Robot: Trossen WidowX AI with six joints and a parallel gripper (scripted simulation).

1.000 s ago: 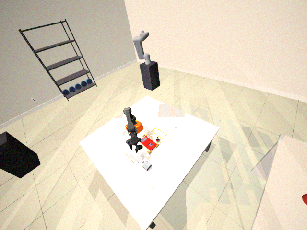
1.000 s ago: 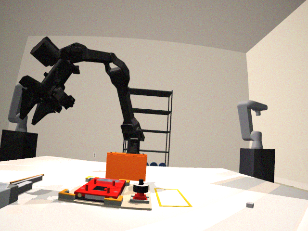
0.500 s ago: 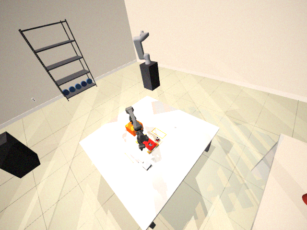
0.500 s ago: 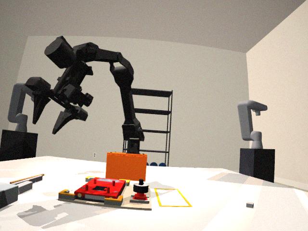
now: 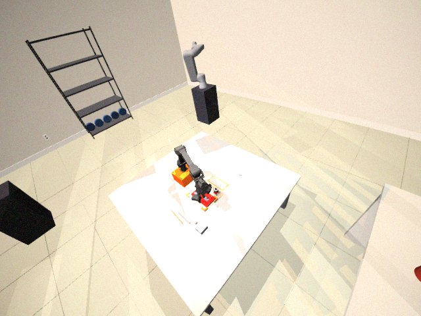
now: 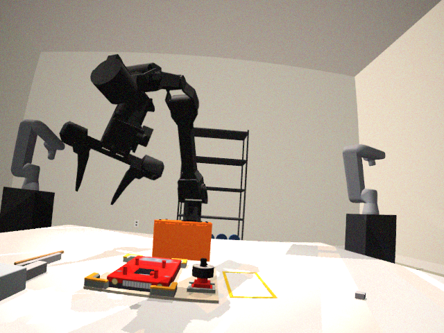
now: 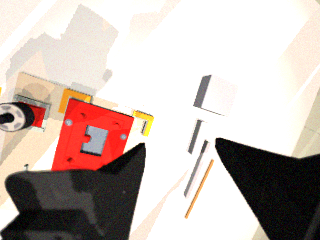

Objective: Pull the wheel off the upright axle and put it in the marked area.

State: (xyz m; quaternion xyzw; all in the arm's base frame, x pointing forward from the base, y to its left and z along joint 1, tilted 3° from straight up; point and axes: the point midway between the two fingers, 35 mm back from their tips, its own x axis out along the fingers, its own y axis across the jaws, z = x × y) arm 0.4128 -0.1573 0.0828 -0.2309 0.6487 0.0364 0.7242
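Observation:
The black wheel sits on the upright axle, whose black tip stands out above it. The axle's red base stands at one end of a tan board. The marked area is a yellow outline on the table, just right of the board in the exterior view, with nothing inside it. My gripper is open and empty. It hangs high above the table, left of the wheel in the exterior view. In the wrist view the wheel is at the left edge.
A red block sits on the board between yellow corner pieces. An orange box stands at the arm's base. A grey block, grey bars and an orange stick lie beyond. A small grey cube lies far right.

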